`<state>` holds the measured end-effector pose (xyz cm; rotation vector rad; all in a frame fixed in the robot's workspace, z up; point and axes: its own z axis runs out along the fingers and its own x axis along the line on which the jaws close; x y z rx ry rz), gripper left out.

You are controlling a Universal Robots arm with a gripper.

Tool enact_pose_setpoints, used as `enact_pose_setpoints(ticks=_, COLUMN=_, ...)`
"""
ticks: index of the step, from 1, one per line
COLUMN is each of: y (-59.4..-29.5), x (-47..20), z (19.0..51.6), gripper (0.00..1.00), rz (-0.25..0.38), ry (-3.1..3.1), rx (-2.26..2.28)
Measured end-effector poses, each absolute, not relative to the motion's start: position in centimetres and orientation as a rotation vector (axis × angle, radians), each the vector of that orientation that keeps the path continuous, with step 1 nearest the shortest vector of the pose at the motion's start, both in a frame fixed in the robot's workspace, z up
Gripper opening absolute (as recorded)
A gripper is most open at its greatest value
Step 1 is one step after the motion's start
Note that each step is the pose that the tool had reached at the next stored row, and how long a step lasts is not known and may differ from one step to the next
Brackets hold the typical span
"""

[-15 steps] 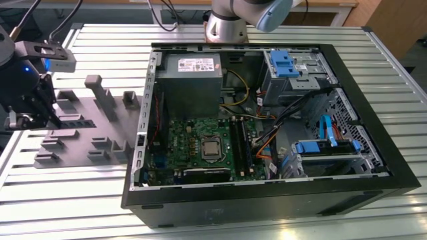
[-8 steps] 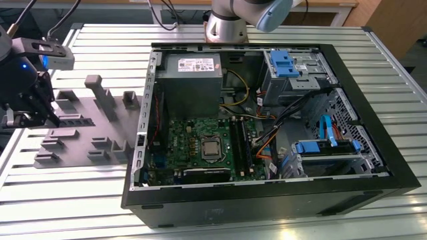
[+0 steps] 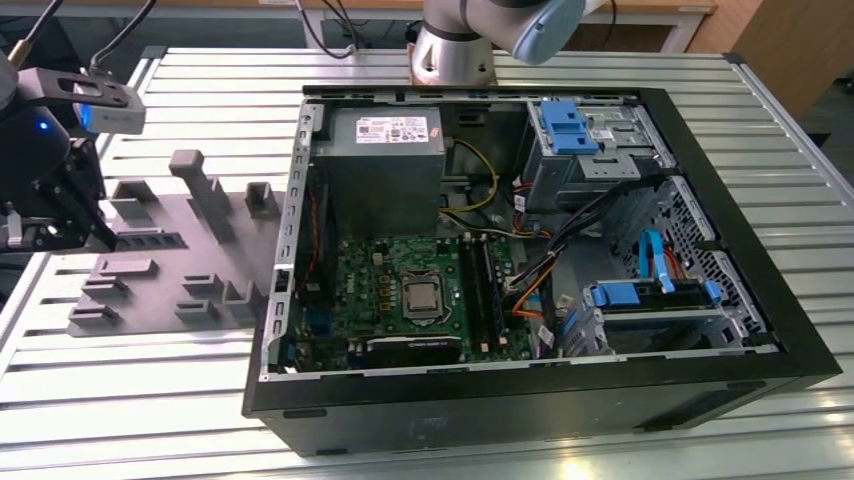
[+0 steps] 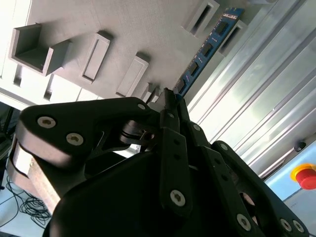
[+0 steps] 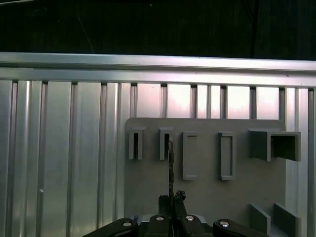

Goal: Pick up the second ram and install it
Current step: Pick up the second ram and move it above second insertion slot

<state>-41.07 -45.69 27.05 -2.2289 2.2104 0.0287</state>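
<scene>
End effector [image 4: 168, 97] grips second ram [image 4: 205, 52] edgewise over grey slotted holder [image 5: 210, 200] on ribbed table [image 5: 59, 163].

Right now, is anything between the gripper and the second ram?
Nothing visible. In the second wrist view the gripper is right at the near end of the second ram, which is held on edge above the grey holder plate. No object lies between them.

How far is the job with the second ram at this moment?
Done: the pincer is at the gray holder plate and looks closed on one end of the second ram. In hand: the grasp; the ram's far end is in the air over a holder on the plate, so it is not carried away yet. Left: the ram is not in the memory slots of the open computer case.
</scene>
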Motion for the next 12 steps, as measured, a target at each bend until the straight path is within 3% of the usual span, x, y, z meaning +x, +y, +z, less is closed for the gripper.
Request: enact_pose_setpoints(ticks=12, y=-45.69, x=-41.07, z=27.83, gripper=0.14, rz=0.029, ry=2.211, rx=-2.229)
